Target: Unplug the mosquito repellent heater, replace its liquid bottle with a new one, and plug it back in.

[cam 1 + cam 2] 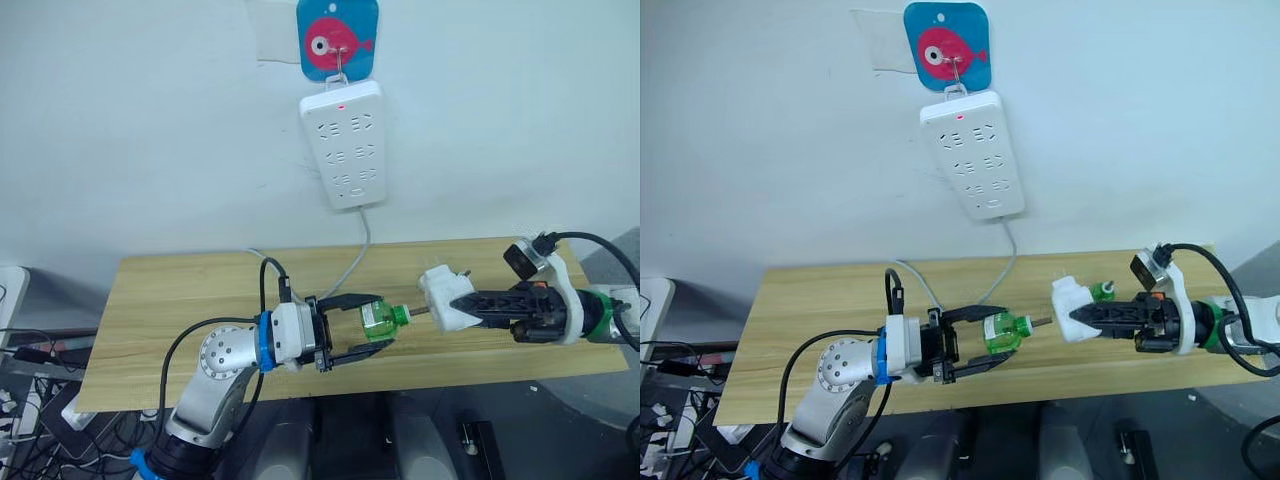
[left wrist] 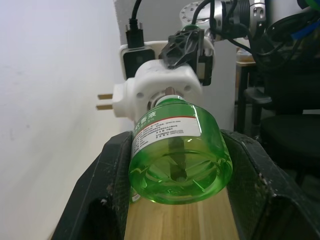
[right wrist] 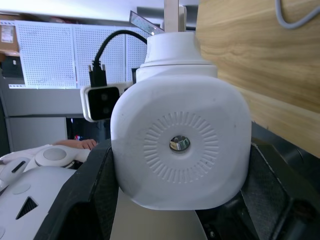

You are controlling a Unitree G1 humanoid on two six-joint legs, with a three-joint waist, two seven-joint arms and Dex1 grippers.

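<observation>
My left gripper (image 1: 362, 327) is clamped on the green liquid bottle (image 1: 381, 320), one black finger on each side of its body. The bottle lies on its side above the wooden table (image 1: 180, 290), neck pointing right. In the left wrist view the bottle (image 2: 179, 152) is translucent green with a printed label, and both fingers (image 2: 107, 180) press against its sides.

My right gripper (image 1: 466, 306) is clamped on the mosquito repellent heater (image 1: 445, 297), held above the table toward the right side, well below the socket. The heater's bottle opening faces left toward the bottle's neck; the wick tip sits at or just inside that opening, and I cannot tell how deep it goes. In the left wrist view the heater (image 2: 160, 87) shows its two plug prongs (image 2: 105, 101) pointing toward the wall. In the right wrist view the heater (image 3: 180, 145) fills the space between my fingers, its round vent facing the camera.

A second green bottle (image 1: 1101, 291) stands on the table just beyond the heater.

The white power strip (image 1: 347, 143) hangs on the far wall from a fish-pattern hook (image 1: 337, 40), a red light lit at its top. Its grey cord (image 1: 355, 265) runs down onto the table.
</observation>
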